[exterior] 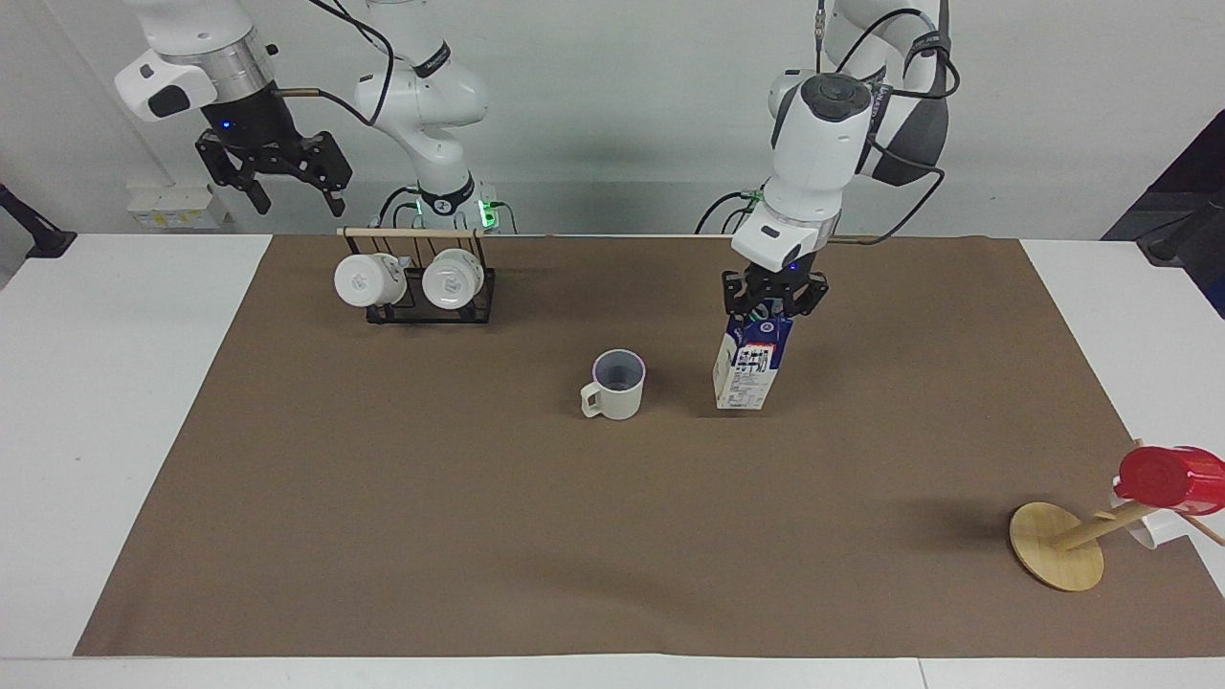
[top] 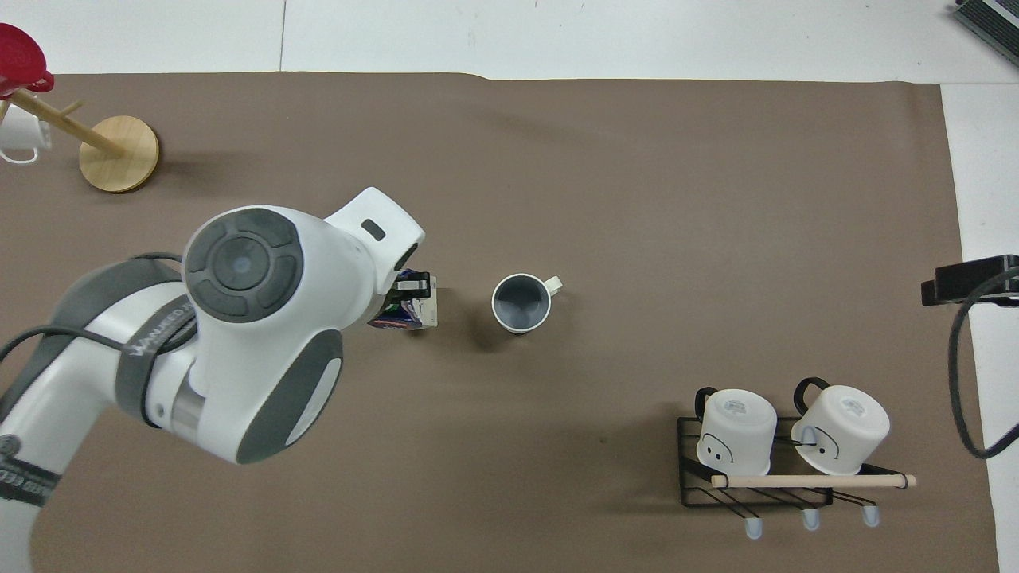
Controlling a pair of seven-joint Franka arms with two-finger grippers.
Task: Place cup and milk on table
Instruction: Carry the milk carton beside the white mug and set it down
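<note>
The cream-white cup [exterior: 613, 385] stands upright on the brown mat [exterior: 478, 536] at the middle of the table, also in the overhead view [top: 521, 302]. The milk carton [exterior: 751, 364] stands almost upright just beside the cup, toward the left arm's end; its base is at or just above the mat. My left gripper [exterior: 771, 304] is shut on the carton's top. In the overhead view the left arm covers most of the carton [top: 412, 306]. My right gripper [exterior: 285, 182] is open and empty, held high over the table's edge by the mug rack; the right arm waits.
A black wire rack [exterior: 431, 301] with two white mugs [exterior: 368, 279] [exterior: 452, 278] stands near the robots at the right arm's end. A wooden mug tree [exterior: 1057, 545] with a red cup [exterior: 1168, 477] stands far from the robots at the left arm's end.
</note>
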